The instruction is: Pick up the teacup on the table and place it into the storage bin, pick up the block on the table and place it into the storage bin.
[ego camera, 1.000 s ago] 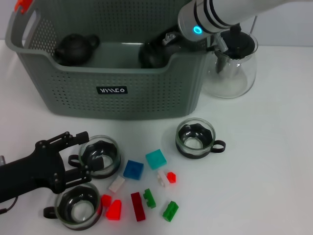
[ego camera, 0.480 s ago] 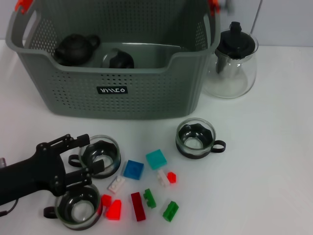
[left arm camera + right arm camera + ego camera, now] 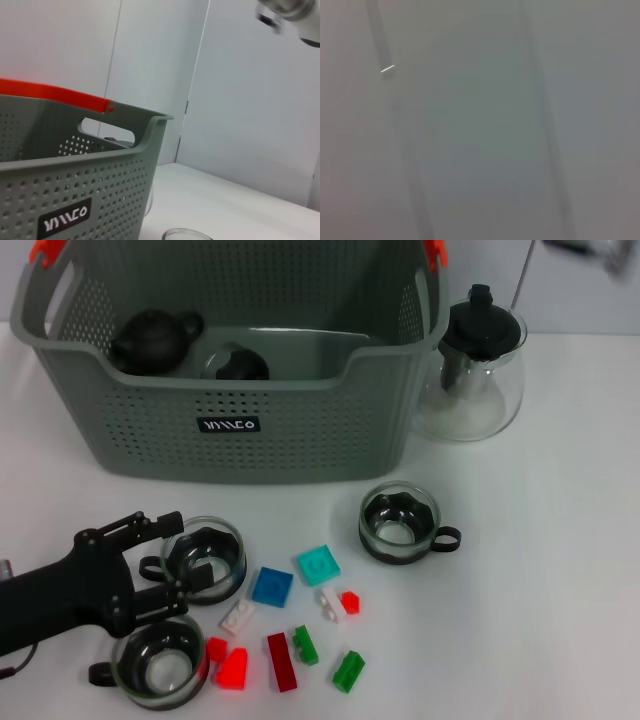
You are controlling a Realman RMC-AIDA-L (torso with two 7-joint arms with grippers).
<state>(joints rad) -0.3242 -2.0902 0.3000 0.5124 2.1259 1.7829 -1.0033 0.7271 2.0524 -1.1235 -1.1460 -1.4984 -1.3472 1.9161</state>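
The black left tool (image 3: pixel 165 555), fingers apart, hovers above the white worktop (image 3: pixel 540 570) beside a clear glass teacup (image 3: pixel 205 558). A second teacup (image 3: pixel 237 364) lies inside the grey perforated plastic storage bin (image 3: pixel 228 425). Small coloured blocks (image 3: pixel 272 586) lie scattered nearby.

The big grey perforated plastic storage bin (image 3: pixel 250 430) with orange clips at its handles sat upright at 12 o'clock on the table, small black label facing front. One clear glass teacup with a dark insert (image 3: pixel 237 364) was already inside. Three more stood on the table: one at 4 o'clock from the bin (image 3: pixel 399 523), two at 7 o'clock (image 3: pixel 205 556) (image 3: pixel 158 665). Small coloured plastic blocks (image 3: pixel 290 615) lay scattered between them at 6 o'clock.
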